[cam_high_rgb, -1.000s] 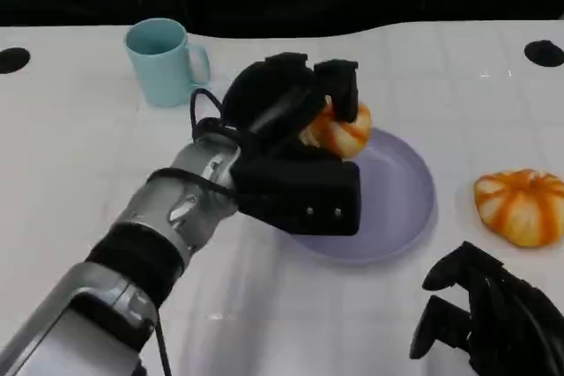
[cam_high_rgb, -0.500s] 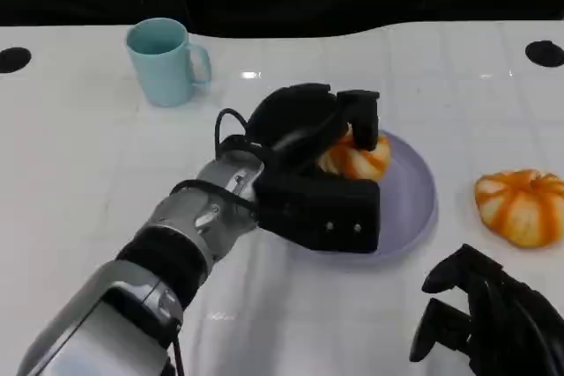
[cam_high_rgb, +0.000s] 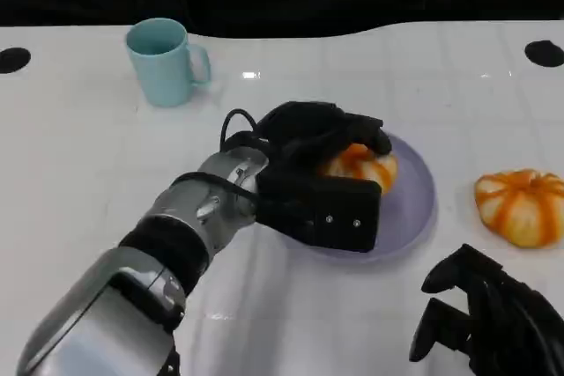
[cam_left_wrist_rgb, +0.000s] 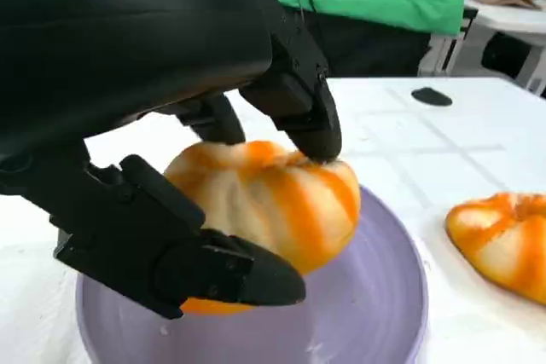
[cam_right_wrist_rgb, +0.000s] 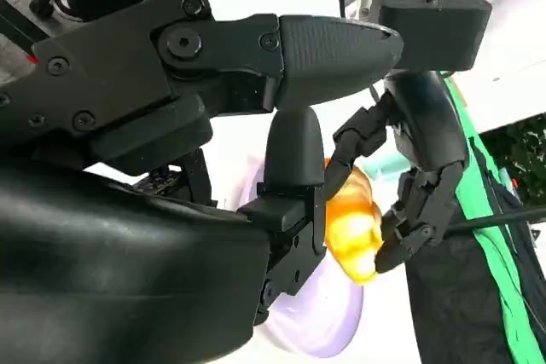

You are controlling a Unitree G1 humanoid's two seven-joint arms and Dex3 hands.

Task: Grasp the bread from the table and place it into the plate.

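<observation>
The left hand [cam_high_rgb: 322, 173] loosens its grip on the bread [cam_high_rgb: 361, 165], low over the purple plate [cam_high_rgb: 414, 200], so it can drop it in. The right hand [cam_high_rgb: 485, 319] waits near the table edge with curled fingers, holding nothing.

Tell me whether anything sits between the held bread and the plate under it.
Nothing visible does. The left hand is releasing the bread directly over the plate, whose purple surface beneath is bare. The second bread lies on the table, apart from the plate.
</observation>
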